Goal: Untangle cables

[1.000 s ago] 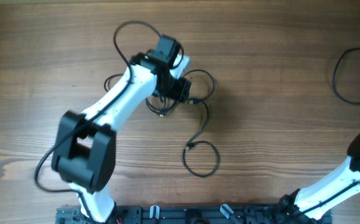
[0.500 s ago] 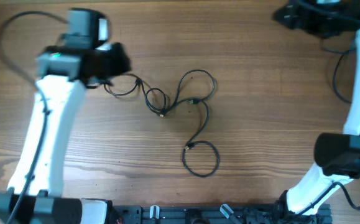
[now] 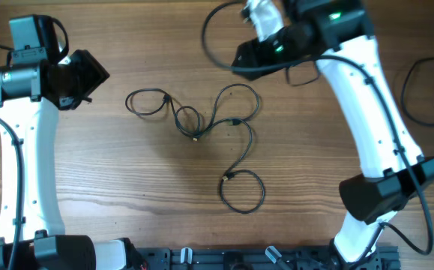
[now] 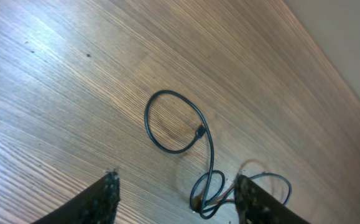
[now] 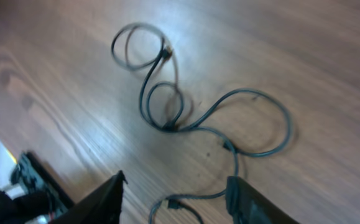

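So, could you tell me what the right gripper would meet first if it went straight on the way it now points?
Probably the cables: a plug-ended strand lies between the right gripper's open fingers in its wrist view, knotted loops beyond. Depth is unclear.

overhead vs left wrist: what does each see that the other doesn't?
Overhead only: the right arm, the separate cable at the right edge, and the lower loop of the tangled cables. Left wrist only: the left gripper fingertips, apart, holding nothing. Both: the tangle's left loop with its plug end, on the wooden table.
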{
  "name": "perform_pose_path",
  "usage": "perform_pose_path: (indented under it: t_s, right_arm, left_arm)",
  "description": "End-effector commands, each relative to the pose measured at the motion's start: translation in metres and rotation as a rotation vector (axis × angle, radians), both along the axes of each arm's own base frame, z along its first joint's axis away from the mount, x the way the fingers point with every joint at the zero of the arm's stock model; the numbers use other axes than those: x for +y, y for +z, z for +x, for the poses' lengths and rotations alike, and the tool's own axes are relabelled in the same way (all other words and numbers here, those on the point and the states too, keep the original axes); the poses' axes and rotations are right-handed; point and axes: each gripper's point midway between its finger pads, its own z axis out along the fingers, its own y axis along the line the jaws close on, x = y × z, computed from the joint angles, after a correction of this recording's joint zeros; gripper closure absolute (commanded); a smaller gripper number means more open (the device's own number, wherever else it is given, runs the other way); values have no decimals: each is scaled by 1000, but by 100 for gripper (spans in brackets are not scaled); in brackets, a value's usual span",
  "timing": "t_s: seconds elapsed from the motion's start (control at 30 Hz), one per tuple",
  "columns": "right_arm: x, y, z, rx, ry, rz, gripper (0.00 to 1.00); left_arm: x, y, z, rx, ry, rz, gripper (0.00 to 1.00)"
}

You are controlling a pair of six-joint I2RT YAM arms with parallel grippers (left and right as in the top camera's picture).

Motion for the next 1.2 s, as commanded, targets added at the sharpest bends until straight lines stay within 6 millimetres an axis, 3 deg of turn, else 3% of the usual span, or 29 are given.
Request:
perform_pose_path:
  t_s: [0.0, 0.2, 0.57, 0.67, 0.77, 0.83, 0.97, 1.17]
  right_arm:
    - [17, -23, -14, 27, 56, -42, 51]
    - [52, -57, -39, 84, 158, -18, 62]
    - [110, -121, -73, 30, 331, -4, 63]
    - [126, -139, -82, -10, 369, 11, 58]
    - [131, -160, -80, -55, 358, -12, 54]
    - [129, -180, -68, -76, 297, -55, 49]
    - [135, -197, -54, -92, 253, -63, 41]
    - [144, -219, -43, -100, 231, -49, 43]
  left_arm:
    - [24, 2, -2, -3, 70, 19, 37]
    - [55, 0, -12, 12, 156, 16, 34]
    - [56, -6, -15, 35, 123, 33, 34]
    - [56, -7, -15, 38, 122, 32, 34]
    - [56, -7, -15, 40, 121, 31, 34]
    - [56, -8, -16, 45, 121, 30, 34]
    - [55, -10, -19, 59, 121, 27, 34]
    - [55, -11, -19, 64, 121, 25, 34]
